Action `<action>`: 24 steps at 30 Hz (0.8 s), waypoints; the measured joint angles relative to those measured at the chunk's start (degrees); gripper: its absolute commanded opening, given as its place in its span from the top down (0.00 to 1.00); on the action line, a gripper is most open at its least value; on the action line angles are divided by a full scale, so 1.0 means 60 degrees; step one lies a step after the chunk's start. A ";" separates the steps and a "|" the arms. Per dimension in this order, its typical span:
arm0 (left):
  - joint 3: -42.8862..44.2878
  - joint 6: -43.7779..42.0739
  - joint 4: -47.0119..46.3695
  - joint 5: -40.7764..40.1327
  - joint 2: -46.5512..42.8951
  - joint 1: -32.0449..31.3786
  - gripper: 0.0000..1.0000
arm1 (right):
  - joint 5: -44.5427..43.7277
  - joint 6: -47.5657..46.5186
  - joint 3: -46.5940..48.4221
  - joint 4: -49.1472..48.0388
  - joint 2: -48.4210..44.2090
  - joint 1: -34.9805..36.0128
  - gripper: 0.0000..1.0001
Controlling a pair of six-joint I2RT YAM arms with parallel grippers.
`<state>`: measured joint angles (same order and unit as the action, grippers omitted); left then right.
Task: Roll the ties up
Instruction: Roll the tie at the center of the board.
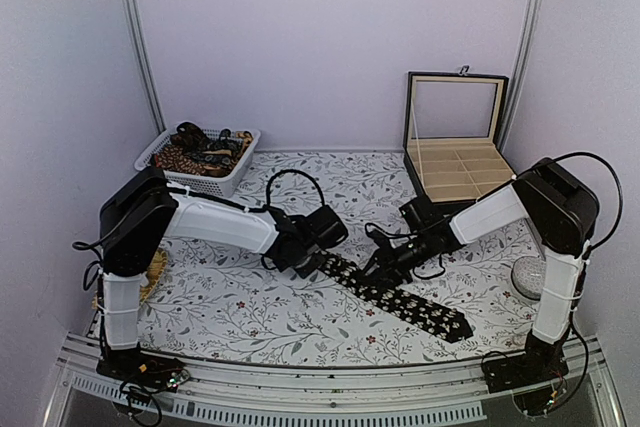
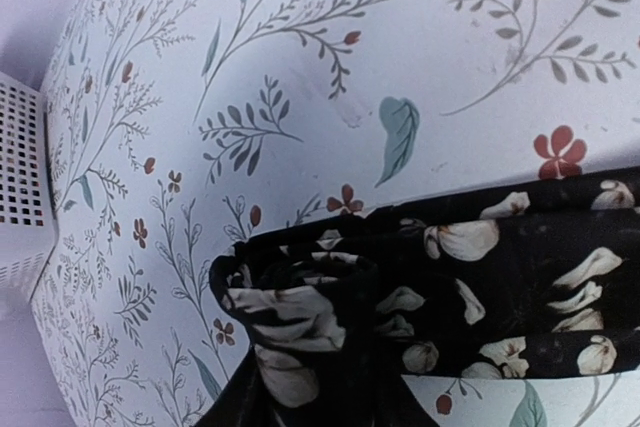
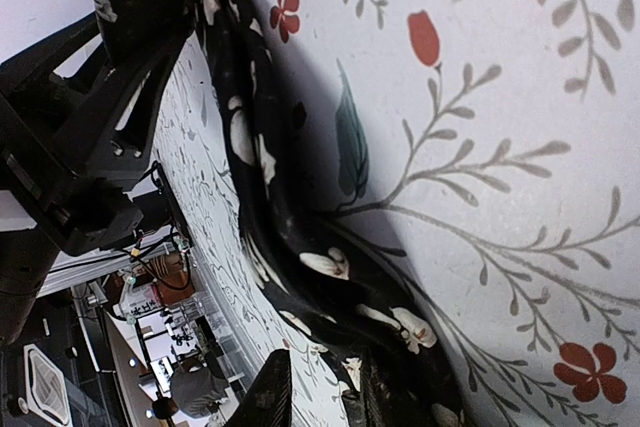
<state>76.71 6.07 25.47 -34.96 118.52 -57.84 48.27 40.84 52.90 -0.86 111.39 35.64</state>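
Two black-and-white arms trailing loose black cables
The left arm (image 1: 215, 222) and right arm (image 1: 490, 212) each have smooth white link shells set between bulky black joint housings; thin black cables (image 1: 292, 179) loop along the forearms and around the right shoulder, and the black bases (image 1: 140, 365) show small coloured wiring. Seen close, the left gripper (image 1: 318, 259) is an angular matte-black frame dotted with small screws

— Any lettering, label, brand or number you can make out?
— None is legible. The tie (image 2: 480, 277) carries only pale blossoms, and the tablecloth (image 2: 420, 27) only printed leaves, sprigs and small red flowers.
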 measured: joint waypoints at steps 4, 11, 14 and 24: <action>0.0051 -0.0022 0.0047 -0.0135 0.0007 -0.0004 0.89 | 0.0029 -0.0211 0.0000 0.0091 -0.0007 -0.0029 0.76; 0.0324 -0.0229 0.0208 -0.0812 0.0346 -0.0106 0.91 | 0.0262 -0.0277 -0.0033 0.0186 -0.0007 -0.0164 0.76; 0.0426 -0.0412 0.0295 -0.1402 0.0590 -0.0302 0.91 | 0.0375 -0.0277 -0.0080 0.0211 -0.0007 -0.0251 0.76; 0.0514 -0.0969 0.0452 -0.2550 0.1060 -0.0943 0.76 | 0.0583 -0.0270 -0.0135 0.0302 -0.0007 -0.0393 0.76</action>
<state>79.79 0.25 28.18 -50.26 124.88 -63.51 51.77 39.22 52.10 0.95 111.35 33.28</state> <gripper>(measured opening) 0.188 0.239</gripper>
